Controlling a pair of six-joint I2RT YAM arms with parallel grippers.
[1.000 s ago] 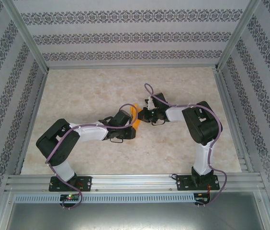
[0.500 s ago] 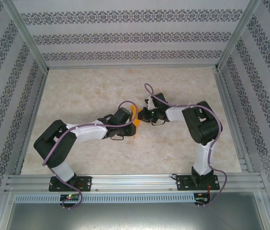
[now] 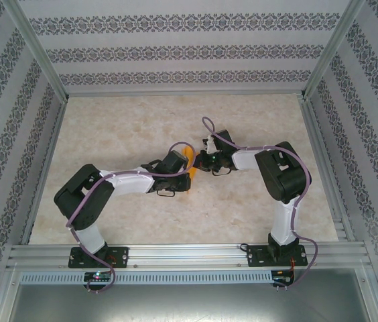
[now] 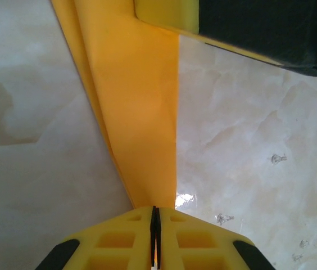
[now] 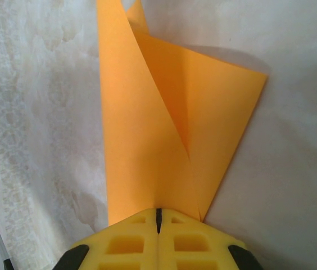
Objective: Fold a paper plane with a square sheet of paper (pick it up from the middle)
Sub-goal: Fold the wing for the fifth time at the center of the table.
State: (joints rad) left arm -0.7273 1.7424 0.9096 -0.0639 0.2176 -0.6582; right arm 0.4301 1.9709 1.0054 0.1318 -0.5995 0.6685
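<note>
The left gripper (image 4: 154, 209) has just closed on the thin, bright orange, creased sheet of paper (image 4: 139, 112) in the middle of the pale marbled table (image 3: 115, 127), where the right gripper (image 5: 158, 212) pinches it too, so the folding can probably continue.

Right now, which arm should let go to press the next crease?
Left, probably. The left gripper pinches only the narrow end of the orange paper; the right gripper clamps where its crease and flaps meet, so it is the better anchor.
</note>
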